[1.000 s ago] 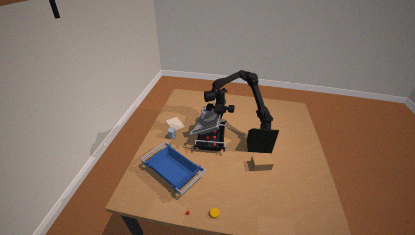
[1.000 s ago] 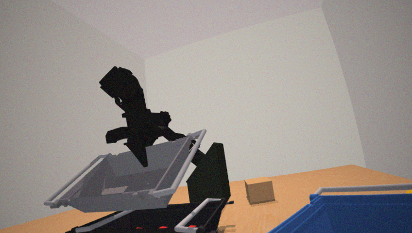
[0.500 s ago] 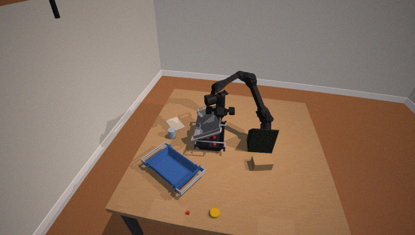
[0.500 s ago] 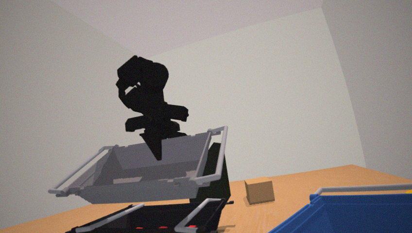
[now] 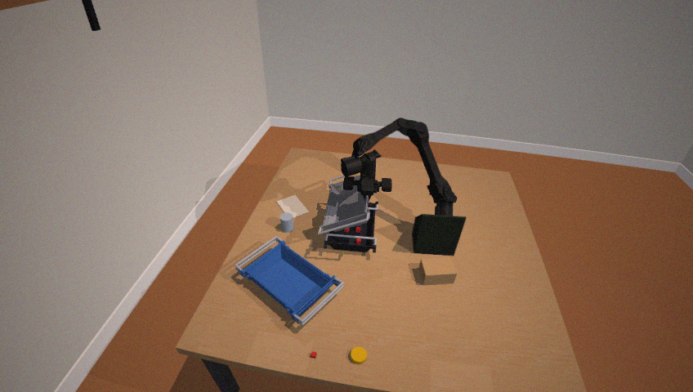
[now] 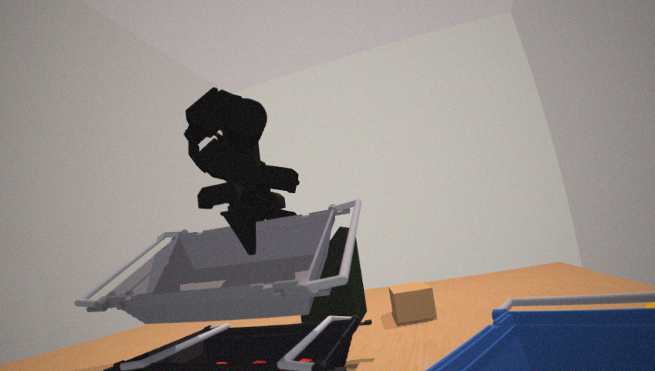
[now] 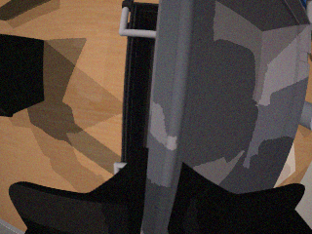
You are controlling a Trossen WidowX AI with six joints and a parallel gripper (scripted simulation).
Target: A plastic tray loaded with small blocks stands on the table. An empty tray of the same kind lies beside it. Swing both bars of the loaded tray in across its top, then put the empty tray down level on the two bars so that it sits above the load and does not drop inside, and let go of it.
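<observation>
The black tray (image 5: 350,247) (image 7: 126,97) stands on the table with small red blocks (image 5: 357,229) (image 6: 259,362) inside. Its front bar (image 5: 350,237) (image 6: 307,338) (image 7: 138,33) and rear bar (image 5: 373,207) (image 6: 197,338) lie inward across its top. My gripper (image 5: 368,193) (image 6: 251,253) (image 7: 153,154) is shut on the long side wall of the empty grey tray (image 5: 347,208) (image 6: 229,305) (image 7: 219,97). The grey tray hangs tilted above the black tray, its held side higher, shifted toward the left in the top view. It hides part of the black tray and load.
A blue tray (image 5: 287,274) (image 6: 574,345) with bars out lies front left. A pale cylinder (image 5: 287,222) and white sheet (image 5: 292,206) are left. A dark panel (image 5: 438,235) stands by the arm's base, with a brown block (image 5: 439,272) (image 6: 412,305) nearby. A yellow disc (image 5: 358,354) and red cube (image 5: 313,354) lie in front.
</observation>
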